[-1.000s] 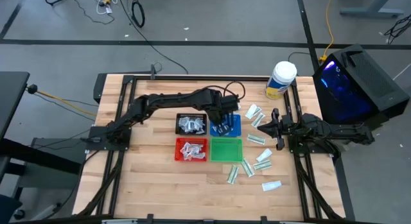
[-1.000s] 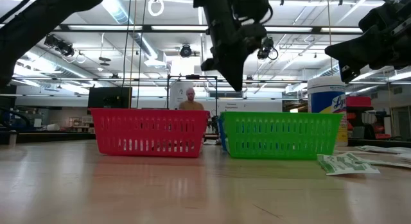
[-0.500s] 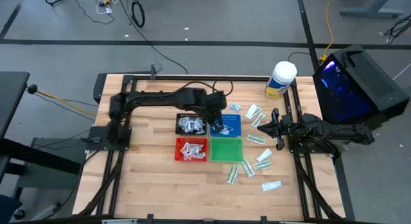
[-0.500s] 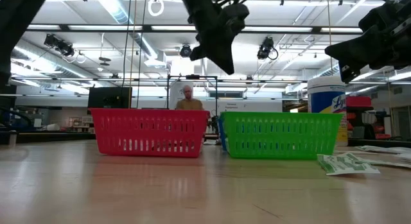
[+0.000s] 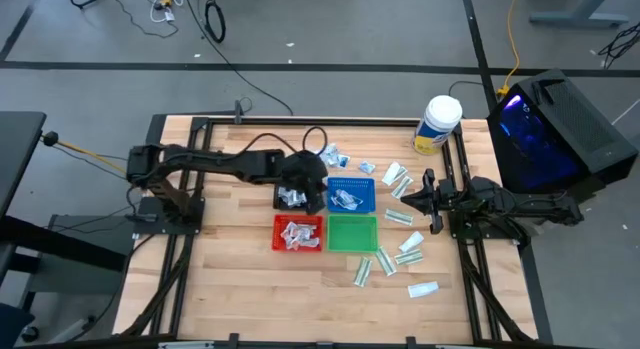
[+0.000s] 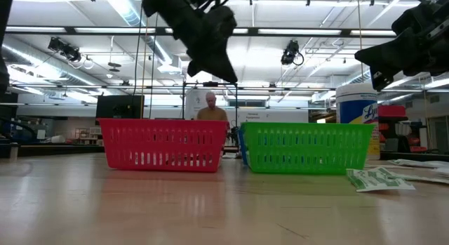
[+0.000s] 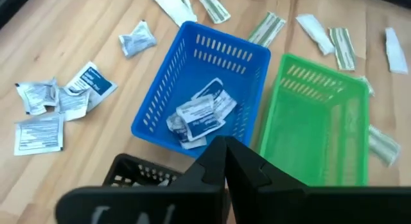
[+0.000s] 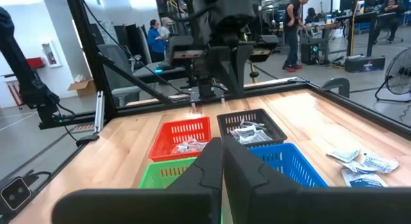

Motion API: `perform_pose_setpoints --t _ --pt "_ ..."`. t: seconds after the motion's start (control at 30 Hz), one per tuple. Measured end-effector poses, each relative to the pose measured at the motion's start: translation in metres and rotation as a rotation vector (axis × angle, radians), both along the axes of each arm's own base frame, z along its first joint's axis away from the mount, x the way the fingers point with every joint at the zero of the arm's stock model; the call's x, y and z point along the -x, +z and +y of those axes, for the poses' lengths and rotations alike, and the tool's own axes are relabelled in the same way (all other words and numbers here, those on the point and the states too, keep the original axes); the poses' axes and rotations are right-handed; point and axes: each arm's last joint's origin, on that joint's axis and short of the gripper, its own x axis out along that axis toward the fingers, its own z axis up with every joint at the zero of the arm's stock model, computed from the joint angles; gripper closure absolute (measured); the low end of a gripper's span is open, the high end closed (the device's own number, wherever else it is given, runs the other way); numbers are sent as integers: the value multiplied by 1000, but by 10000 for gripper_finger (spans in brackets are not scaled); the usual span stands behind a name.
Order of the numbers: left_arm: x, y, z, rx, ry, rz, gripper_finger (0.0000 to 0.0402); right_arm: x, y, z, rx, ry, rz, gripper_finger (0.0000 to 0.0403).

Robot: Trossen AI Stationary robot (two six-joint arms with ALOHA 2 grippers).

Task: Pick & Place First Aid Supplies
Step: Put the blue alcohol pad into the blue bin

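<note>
Packets [image 5: 347, 198] partly sorted: squarish ones in the blue tray [image 5: 350, 180], others in the black tray [image 5: 281, 183] and red tray [image 5: 299, 220], more squarish ones loose on the worktop [image 5: 230, 249] just beyond the blue tray, narrow green-and-white ones scattered to the right of the seemingly empty green tray [image 5: 352, 232]. Left gripper [image 5: 303, 181] hovering above the black tray, jaws clenched on nothing; right gripper [image 5: 415, 196] waiting at the right edge, jaws likewise clenched and empty. Judged to be between picks: next, drawing the left gripper back to the left, away from the loose packets.
</note>
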Motion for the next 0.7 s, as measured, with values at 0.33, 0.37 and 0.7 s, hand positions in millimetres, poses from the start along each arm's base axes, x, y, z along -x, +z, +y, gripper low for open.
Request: perform_pose_setpoints --t 0.33,0.37,0.7 --pt "53 -47 15 2 -67 -5 396 0 0 0 0 0 0 385" --pt "59 -50 15 3 -90 -18 396 0 0 0 0 0 0 385" --pt "101 -69 2 -122 -331 -206 397 0 0 0 0 2 1 385"
